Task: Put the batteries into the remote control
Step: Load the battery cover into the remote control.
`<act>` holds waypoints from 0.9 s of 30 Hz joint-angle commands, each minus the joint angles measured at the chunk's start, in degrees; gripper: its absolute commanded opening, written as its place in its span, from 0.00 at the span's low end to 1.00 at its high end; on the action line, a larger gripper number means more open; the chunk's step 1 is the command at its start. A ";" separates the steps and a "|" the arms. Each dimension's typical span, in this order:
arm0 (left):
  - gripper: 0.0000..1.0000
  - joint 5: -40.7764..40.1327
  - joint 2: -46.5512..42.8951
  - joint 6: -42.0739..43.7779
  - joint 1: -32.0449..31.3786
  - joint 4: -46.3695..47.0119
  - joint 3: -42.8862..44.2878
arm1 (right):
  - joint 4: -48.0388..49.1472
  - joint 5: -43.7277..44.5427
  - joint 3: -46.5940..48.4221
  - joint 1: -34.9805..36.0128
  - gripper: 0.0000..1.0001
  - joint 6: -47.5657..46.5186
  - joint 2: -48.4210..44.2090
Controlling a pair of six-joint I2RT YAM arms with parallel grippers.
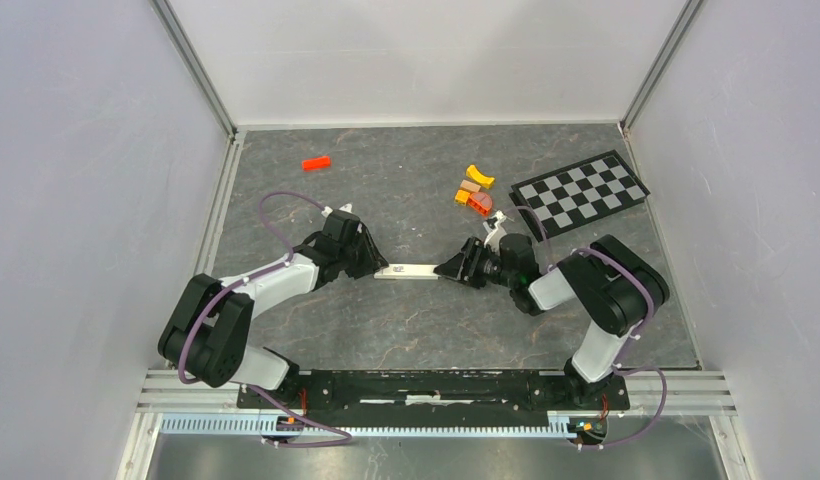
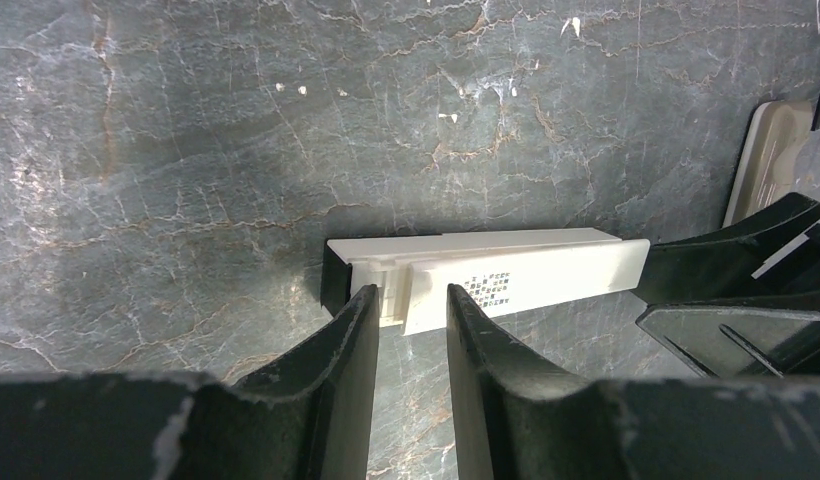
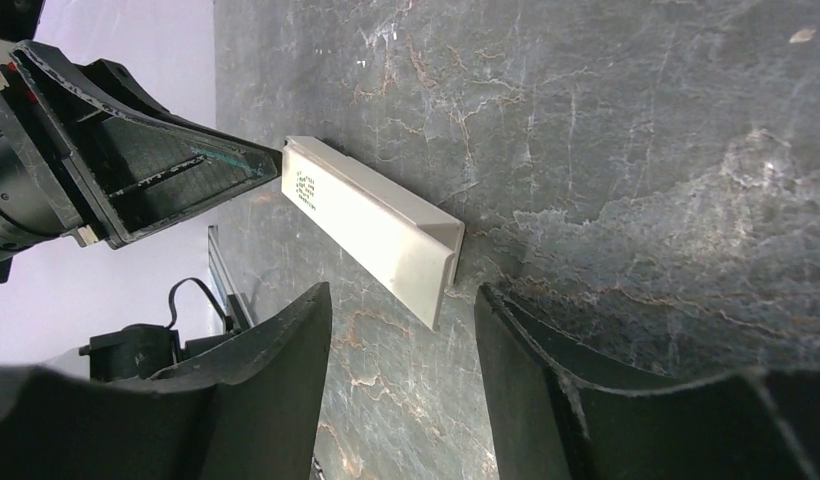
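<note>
Left hand (image 2: 411, 305), fingers parted and clasping nothing, noses up to one end of the remote control (image 2: 526, 270), its tips just overlapping the stepped recess there; whether they touch the casing cannot be told. Lying lengthwise in the middle of the counter (image 1: 386, 330), the remote shows a pale, printed side up, with no buttons visible. At its other end the right hand (image 3: 401, 300) stands wider open, the casing's end just ahead of its gap and apart from both fingers. Both arms are folded low with elbows out, forearms angled inward so the hands face each other along the remote. No batteries can be made out in any view. By these signs the work is at the steadying stage. The next move likely calls for the right hand to grip its end of the remote while the left stays at the other. Coloured blocks (image 1: 474, 190) and a checkered board (image 1: 581, 192) lie well apart, toward the far right.
</note>
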 commanded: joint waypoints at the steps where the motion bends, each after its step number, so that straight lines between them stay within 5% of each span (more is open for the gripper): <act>1: 0.38 -1.90 0.15 1.98 0.10 -1.86 1.30 | 8.70 -2.14 -0.19 -0.21 0.58 1.72 1.80; 11: 0.39 -2.05 -0.30 1.81 0.11 -2.12 1.44 | 21.88 -3.78 -0.89 -0.30 0.45 8.37 7.22; 17: 0.39 -1.88 -0.39 1.77 0.11 -2.13 1.57 | 21.01 -3.78 -1.71 -0.40 0.37 7.99 7.44; 27: 0.38 -1.39 -0.94 1.64 0.11 -2.20 1.72 | 20.36 -2.77 -1.88 -0.62 0.03 7.65 7.62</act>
